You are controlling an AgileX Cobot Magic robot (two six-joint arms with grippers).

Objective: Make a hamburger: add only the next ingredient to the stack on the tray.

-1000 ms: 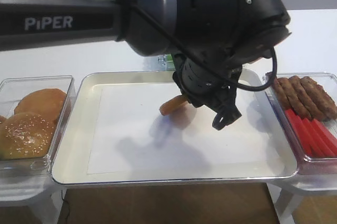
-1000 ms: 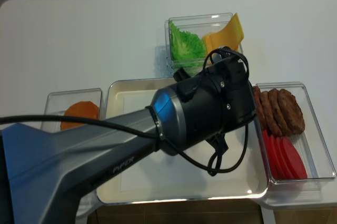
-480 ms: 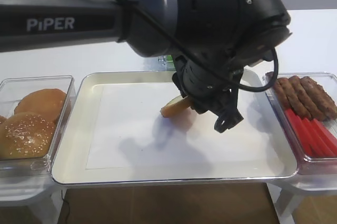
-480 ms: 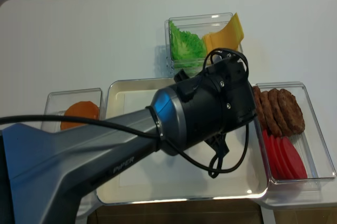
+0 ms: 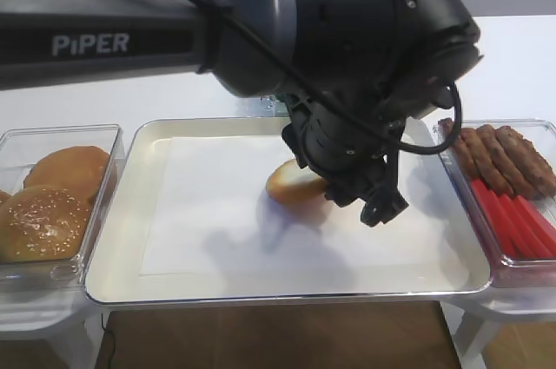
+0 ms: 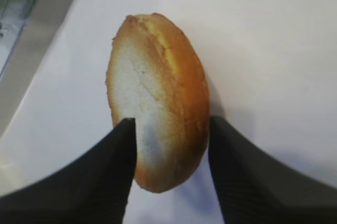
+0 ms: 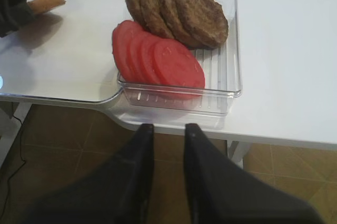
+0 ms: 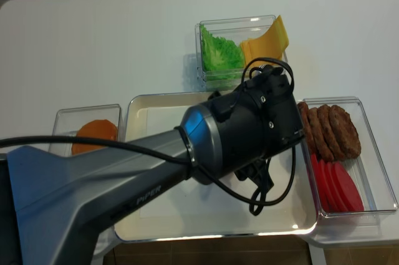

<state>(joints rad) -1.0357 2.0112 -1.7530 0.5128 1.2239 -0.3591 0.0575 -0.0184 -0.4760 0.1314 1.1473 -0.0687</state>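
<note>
The tray (image 5: 130,213) holds white paper, and near its middle the bun half (image 6: 158,97) leans on its edge, not flat. The left tool (image 6: 171,166) stands partly wide, its fingers (image 6: 118,150) beside the bun; whether they touch it I cannot tell. The bun may fall pale face up. The right tool (image 7: 167,139) is narrow and empty.

Bun half (image 5: 294,183) on tray (image 5: 113,252) under arm (image 5: 347,30)
</note>
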